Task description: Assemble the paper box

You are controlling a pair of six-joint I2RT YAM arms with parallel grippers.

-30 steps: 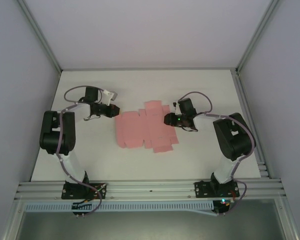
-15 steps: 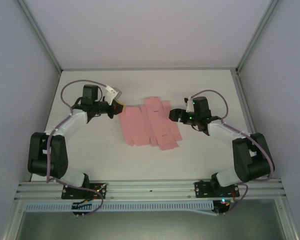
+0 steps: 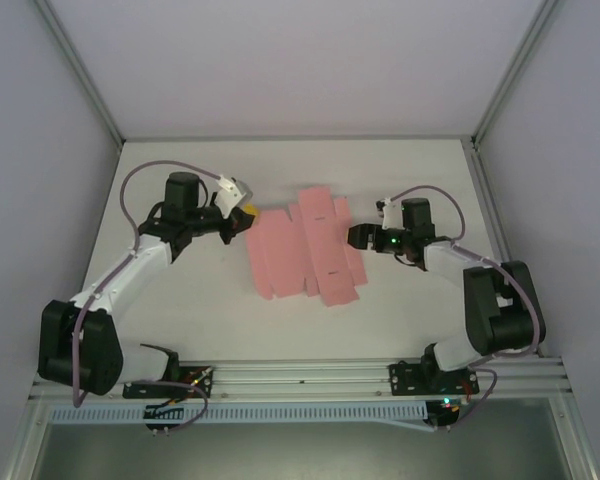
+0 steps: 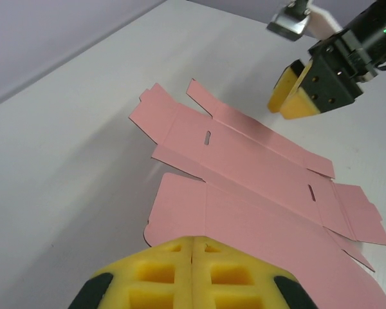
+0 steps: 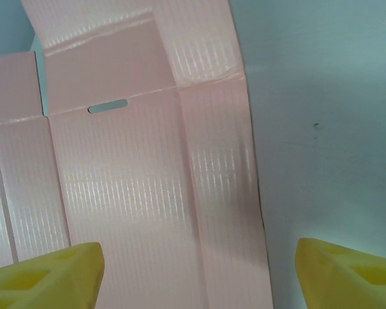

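The right hand (image 3: 352,237) is released: in its wrist view the two yellow pads (image 5: 46,269) stand wide apart with nothing between them but card lying below. It hangs at the right edge of the paper box (image 3: 300,250), and that edge runs up between the pads, so the outermost strip sits directly under the hand and the rest spreads away to its left.

The left hand (image 3: 246,213) is clenched on nothing, its pads pressed flat together in its own wrist view. It is at the far left corner of the card; whether it is touching it or clear of it, I cannot tell. The card lies to this hand's right.

So the paper box lies between the two hands, in the middle of the white table (image 3: 180,300). The right one is closer and, released and over an edge strip, looks the better placed to take hold.

The box is a flat pink cutout, not yet folded. Its creases run roughly from far to near, the near end leaning a little rightward, dividing it into two broad panels and narrower strips beside them. Small flaps stick out at the far and near ends, and short slots are cut near the creases. It looks thin, lightly ribbed and faintly glossy, and would likely bend easily.
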